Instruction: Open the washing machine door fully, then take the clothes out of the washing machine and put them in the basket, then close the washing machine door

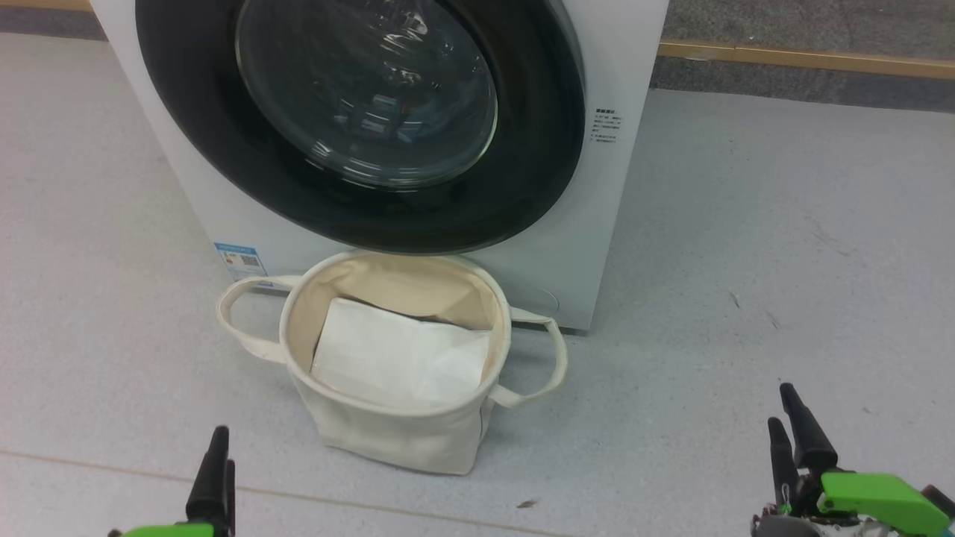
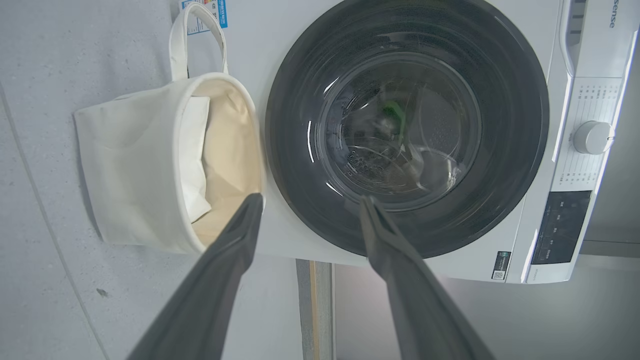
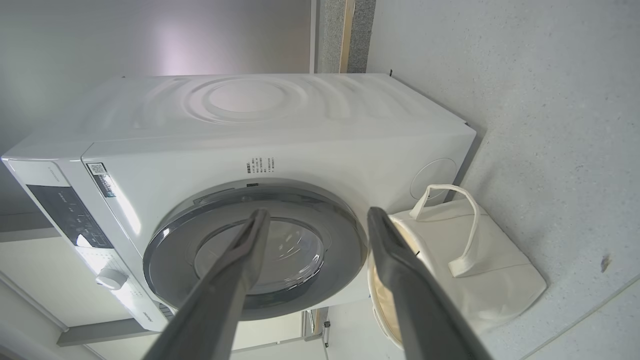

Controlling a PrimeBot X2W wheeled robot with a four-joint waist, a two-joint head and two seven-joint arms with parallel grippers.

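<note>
Along the bottom left edge of the head view, the left gripper (image 1: 222, 447) is cut off below its two dark fingers. The left wrist view shows those fingers spread wide with nothing between them. Well above it, low on the washing machine (image 1: 597, 224), is one blue sticker (image 1: 240, 261) whose print is too small to read. One cream basket (image 1: 388, 436) stands on the grey floor (image 1: 746, 261), touching the washer's front. It has two loop handles and holds one folded white sheet (image 1: 395, 358). Above it, the single round door (image 1: 522, 171) lies shut against the machine, its top cut off by the frame. Reflections on the glass hide whatever is in the drum. Right of the door is a small text label (image 1: 606, 123), illegible. The left wrist view shows the letters "sense" (image 2: 612, 14) at the frame edge, with any earlier letters cut off, and one dial (image 2: 592, 137). At the lower right, the right gripper (image 1: 782, 404) has two fingers, spread wide and empty in its wrist view.
</note>
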